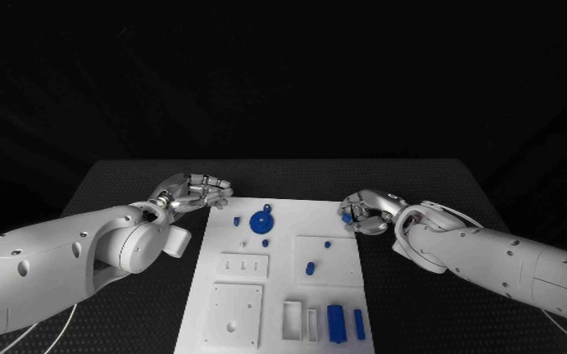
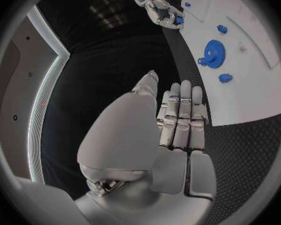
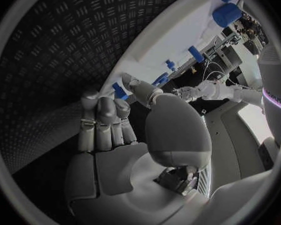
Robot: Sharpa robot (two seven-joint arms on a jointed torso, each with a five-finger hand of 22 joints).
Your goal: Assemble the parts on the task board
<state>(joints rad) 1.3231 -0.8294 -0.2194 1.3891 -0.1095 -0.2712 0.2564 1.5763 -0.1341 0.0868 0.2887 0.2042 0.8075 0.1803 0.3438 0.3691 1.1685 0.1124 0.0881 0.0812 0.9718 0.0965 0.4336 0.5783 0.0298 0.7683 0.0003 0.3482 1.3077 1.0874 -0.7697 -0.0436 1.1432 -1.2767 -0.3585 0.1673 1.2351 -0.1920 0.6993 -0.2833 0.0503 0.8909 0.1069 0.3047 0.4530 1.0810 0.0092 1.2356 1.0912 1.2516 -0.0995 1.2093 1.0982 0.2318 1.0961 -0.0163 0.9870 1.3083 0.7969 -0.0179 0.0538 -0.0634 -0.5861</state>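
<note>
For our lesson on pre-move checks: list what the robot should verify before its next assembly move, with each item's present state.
1. Right hand holds a part: not yet, a small blue piece is between its still-open fingers.
2. Left hand free: ok, it holds nothing, beside the task board.
3. Blue gear on the board: ok.
4. Two blue bars lying at the board's near edge: ok.
5. Which socket suits the piece at the right hand: cannot tell.
</note>
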